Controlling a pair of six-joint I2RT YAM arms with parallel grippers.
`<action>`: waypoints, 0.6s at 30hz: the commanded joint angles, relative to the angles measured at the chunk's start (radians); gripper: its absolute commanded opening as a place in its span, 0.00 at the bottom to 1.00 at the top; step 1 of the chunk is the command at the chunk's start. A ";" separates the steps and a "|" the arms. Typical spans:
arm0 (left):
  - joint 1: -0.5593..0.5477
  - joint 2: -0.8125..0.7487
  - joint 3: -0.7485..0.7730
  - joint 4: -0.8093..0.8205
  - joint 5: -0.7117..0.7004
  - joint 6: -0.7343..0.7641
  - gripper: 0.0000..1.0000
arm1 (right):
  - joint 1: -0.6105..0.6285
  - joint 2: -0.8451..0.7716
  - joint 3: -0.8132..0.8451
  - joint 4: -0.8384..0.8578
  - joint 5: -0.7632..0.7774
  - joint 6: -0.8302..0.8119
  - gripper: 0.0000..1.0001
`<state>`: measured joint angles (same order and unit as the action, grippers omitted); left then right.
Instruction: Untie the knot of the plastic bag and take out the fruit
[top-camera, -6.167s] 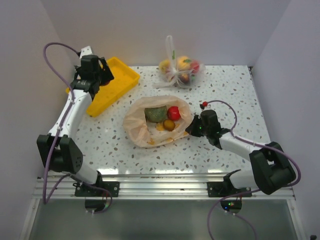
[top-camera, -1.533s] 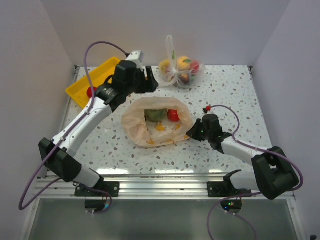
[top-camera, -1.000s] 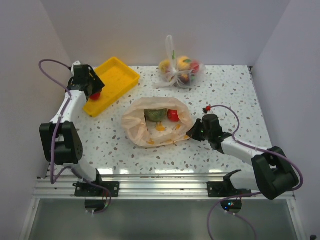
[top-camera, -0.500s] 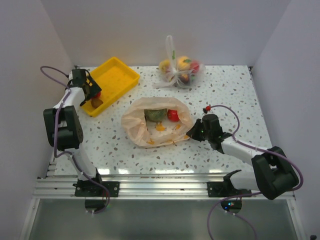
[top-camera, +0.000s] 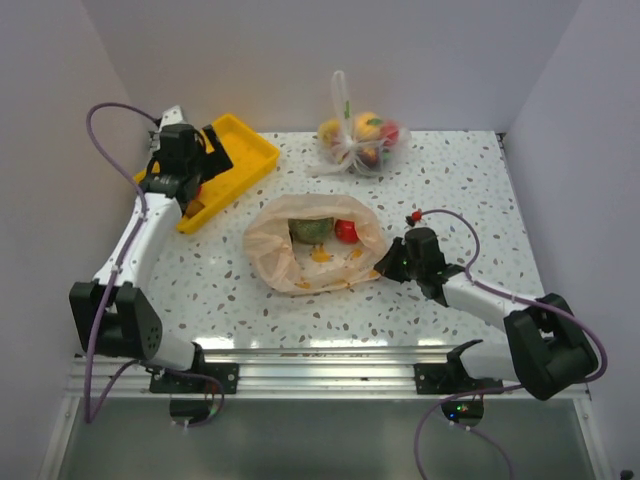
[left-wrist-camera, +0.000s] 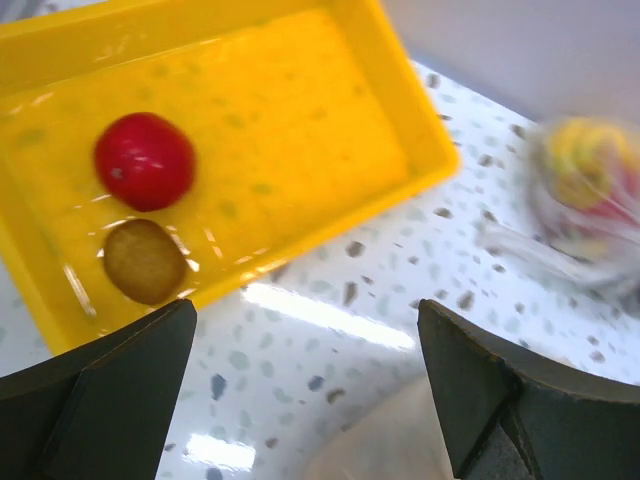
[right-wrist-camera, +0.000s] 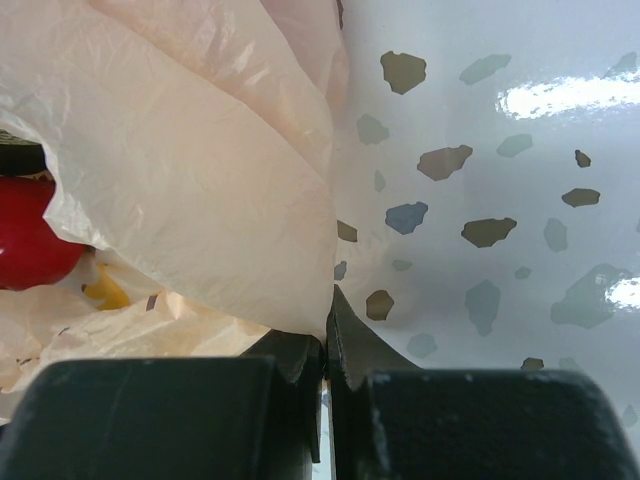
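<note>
The peach-orange plastic bag (top-camera: 300, 262) lies open in the middle of the table, and no knot shows. Inside it are a green fruit (top-camera: 310, 228) and a red fruit (top-camera: 346, 231). My right gripper (top-camera: 385, 266) is shut on the bag's right edge (right-wrist-camera: 200, 170), its jaws pinching the film low at the table (right-wrist-camera: 325, 345). The red fruit (right-wrist-camera: 30, 232) shows through the mouth. My left gripper (top-camera: 195, 180) is open and empty above the yellow tray (top-camera: 245, 160). The tray (left-wrist-camera: 330, 120) holds a red fruit (left-wrist-camera: 144, 160) and a brown fruit (left-wrist-camera: 145, 261). A dark purple fruit shows in the clear tied bag.
A clear whitish bag of fruit (top-camera: 358, 138), tied with a white knot, sits at the back centre and is blurred in the left wrist view (left-wrist-camera: 590, 190). White walls enclose the table on three sides. The tray sits at the back left corner.
My left gripper has moved from the tray's left end to the right and up over the tray, open, with the brown fruit lying beside the red one. The right arm and bag have not moved.
</note>
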<state>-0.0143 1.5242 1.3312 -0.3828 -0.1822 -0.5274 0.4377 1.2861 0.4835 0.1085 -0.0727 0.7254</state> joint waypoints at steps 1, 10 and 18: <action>-0.101 -0.125 -0.030 -0.036 -0.031 0.052 0.98 | -0.002 -0.034 0.038 -0.027 0.028 -0.021 0.00; -0.404 -0.295 -0.058 -0.136 -0.075 0.003 0.98 | -0.001 -0.041 0.043 -0.035 0.034 -0.023 0.01; -0.763 -0.228 -0.058 -0.156 -0.189 -0.092 0.95 | -0.001 -0.048 0.041 -0.044 0.040 -0.021 0.01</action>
<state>-0.6952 1.2606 1.2781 -0.5083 -0.2928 -0.5667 0.4377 1.2728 0.4900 0.0731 -0.0628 0.7139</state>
